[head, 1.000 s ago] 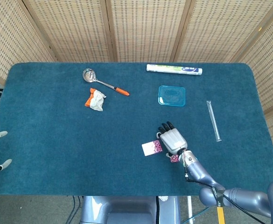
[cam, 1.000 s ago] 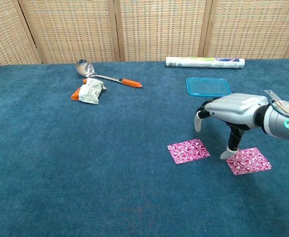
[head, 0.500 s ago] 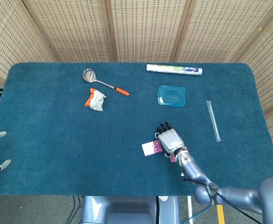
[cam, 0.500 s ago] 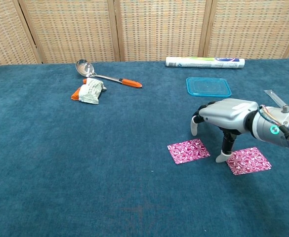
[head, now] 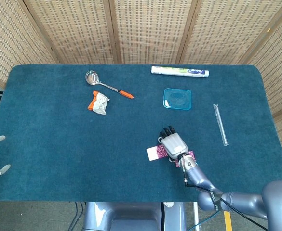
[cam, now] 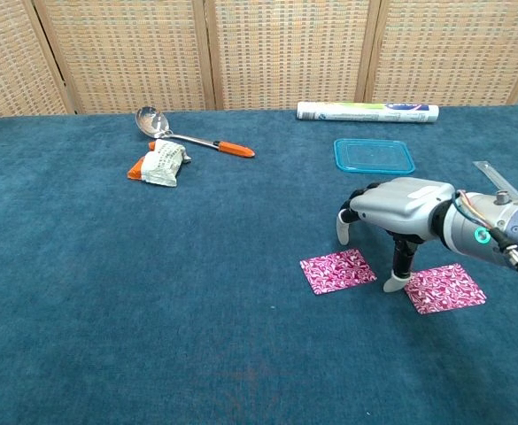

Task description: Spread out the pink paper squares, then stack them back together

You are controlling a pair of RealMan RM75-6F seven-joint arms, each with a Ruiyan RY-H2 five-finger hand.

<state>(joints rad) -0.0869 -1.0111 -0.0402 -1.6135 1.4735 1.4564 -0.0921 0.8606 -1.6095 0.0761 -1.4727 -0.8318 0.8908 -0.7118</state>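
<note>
Right hand (cam: pixel 398 205) hovers open, fingers spread, thumb tip touching the right pink square (cam: pixel 444 288); left pink square (cam: pixel 337 270) just beside; blue lid (cam: pixel 374 156) farther back holds nothing

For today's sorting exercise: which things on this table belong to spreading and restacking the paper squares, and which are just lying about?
Belong to the job:
left pink square
right pink square
right hand

Just lying about:
spoon
crumpled wrapper
blue lid
white tube
clear stick
</note>
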